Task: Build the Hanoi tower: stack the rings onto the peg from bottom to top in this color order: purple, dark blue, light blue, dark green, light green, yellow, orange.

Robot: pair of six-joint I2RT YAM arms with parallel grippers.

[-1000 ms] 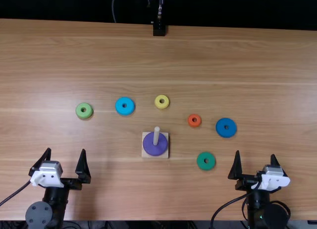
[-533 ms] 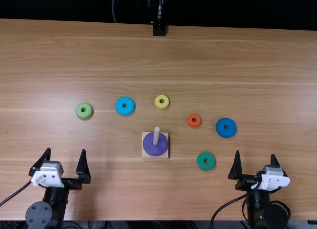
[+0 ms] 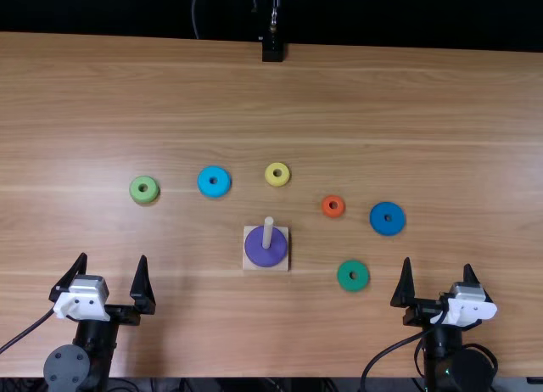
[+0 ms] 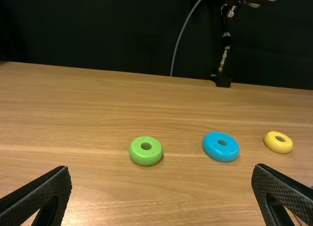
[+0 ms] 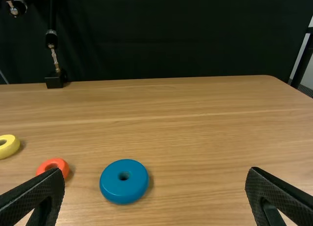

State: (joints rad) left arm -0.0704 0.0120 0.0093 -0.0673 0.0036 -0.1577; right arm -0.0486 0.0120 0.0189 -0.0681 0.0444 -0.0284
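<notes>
Seven rings and a peg (image 3: 268,233) lie on the light brown wooden table (image 3: 170,95). The purple ring (image 3: 265,249) is down around the peg, flat on its pale square base (image 3: 283,265); the other six rest on the table around it.

With the peg as the clock's centre and twelve at the table's far edge, the yellow ring (image 3: 269,175) is near twelve, the orange ring (image 3: 326,207) at two, the dark blue ring (image 3: 387,228) just short of three, and the dark green ring (image 3: 353,285) between three and four. The light green ring (image 3: 143,198) is close to ten and the light blue ring (image 3: 214,192) nearer eleven. A black stand (image 3: 272,50) rises at the far edge, at twelve, with a thin grey cable (image 3: 194,12) toward eleven.

The left gripper (image 3: 113,257) is near nine, released, its two fingers spread wide. The right gripper (image 3: 437,264), just past three, is likewise parted wide. The dark green ring lies between it and the base, near the straight line to the peg.

Compared with the earlier frames, the rings, the peg and both arms keep the same places.
</notes>
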